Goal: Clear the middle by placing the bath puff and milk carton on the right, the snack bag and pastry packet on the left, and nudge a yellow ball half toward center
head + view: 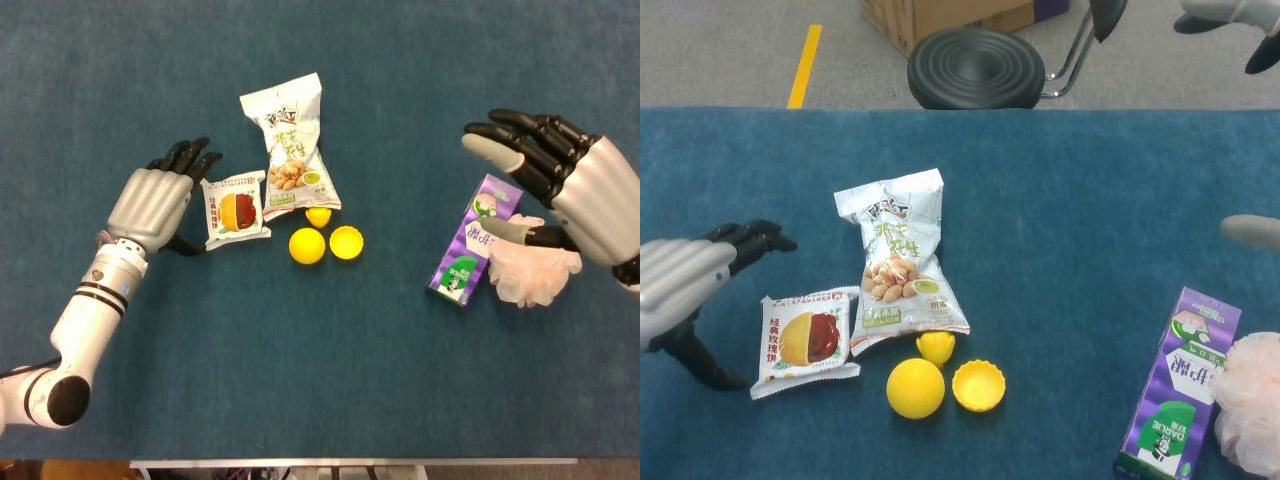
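The pastry packet [237,211] lies mid-left, touching the snack bag [293,143]. Your left hand [158,200], spread and empty, is beside it; a careless sweep may drag the bag into the yellow ball halves [346,242]. Right hand [560,180] is spread above the milk carton [474,240], holding nothing.

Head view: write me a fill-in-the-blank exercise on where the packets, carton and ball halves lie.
1. The milk carton is coloured ____.
2. The bath puff touches the carton's ____ side.
3. The pastry packet lies just ____ of the snack bag.
4. The ball halves are coloured ____.

Missing words: purple; right; left; yellow
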{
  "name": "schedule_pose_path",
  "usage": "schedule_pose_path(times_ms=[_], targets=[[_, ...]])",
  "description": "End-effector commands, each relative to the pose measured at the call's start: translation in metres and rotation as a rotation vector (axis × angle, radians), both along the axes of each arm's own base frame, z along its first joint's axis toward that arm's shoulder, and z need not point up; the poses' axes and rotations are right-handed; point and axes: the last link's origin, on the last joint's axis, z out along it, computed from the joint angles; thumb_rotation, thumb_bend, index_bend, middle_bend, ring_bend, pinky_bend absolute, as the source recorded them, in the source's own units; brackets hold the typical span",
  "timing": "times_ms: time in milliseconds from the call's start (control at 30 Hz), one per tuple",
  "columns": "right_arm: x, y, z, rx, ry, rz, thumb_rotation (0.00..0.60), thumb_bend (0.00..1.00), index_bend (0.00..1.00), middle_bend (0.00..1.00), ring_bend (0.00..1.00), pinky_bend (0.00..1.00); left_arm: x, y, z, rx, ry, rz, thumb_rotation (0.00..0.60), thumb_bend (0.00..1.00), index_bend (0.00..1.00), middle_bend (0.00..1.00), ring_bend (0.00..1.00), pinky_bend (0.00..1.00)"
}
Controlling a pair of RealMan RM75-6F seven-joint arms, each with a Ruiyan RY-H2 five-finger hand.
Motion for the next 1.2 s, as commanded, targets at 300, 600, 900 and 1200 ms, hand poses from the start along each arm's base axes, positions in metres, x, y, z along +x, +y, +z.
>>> schedule_pose_path(times_ms=[300,600,900,1200], targets=[[-0.001,-0.001,-0.005,0.015,-0.004,-0.006,0.600,0.00,0.14,0.24,0.19,0.37,0.003,0.001,-0.005,-0.049,0.149,-0.013,0.584,0.01,0.02,0.00,0.00,0.20],[-0.004,-0.002,-0.008,0.026,-0.010,-0.013,0.600,0.00,0.14,0.24,0.19,0.37,0.019,0.011,-0.010,-0.076,0.254,0.016,0.343,0.01,0.06,0.00,0.00,0.20],[-0.010,-0.002,-0.010,0.034,-0.019,-0.026,0.600,0.00,0.14,0.24,0.19,0.37,0.031,0.019,-0.016,-0.081,0.354,0.044,0.219,0.01,0.11,0.00,0.00,0.20],[-0.013,-0.002,-0.010,0.036,-0.024,-0.032,0.600,0.00,0.15,0.25,0.19,0.37,0.025,0.020,-0.020,-0.098,0.387,0.083,0.190,0.01,0.06,0.00,0.00,0.20]])
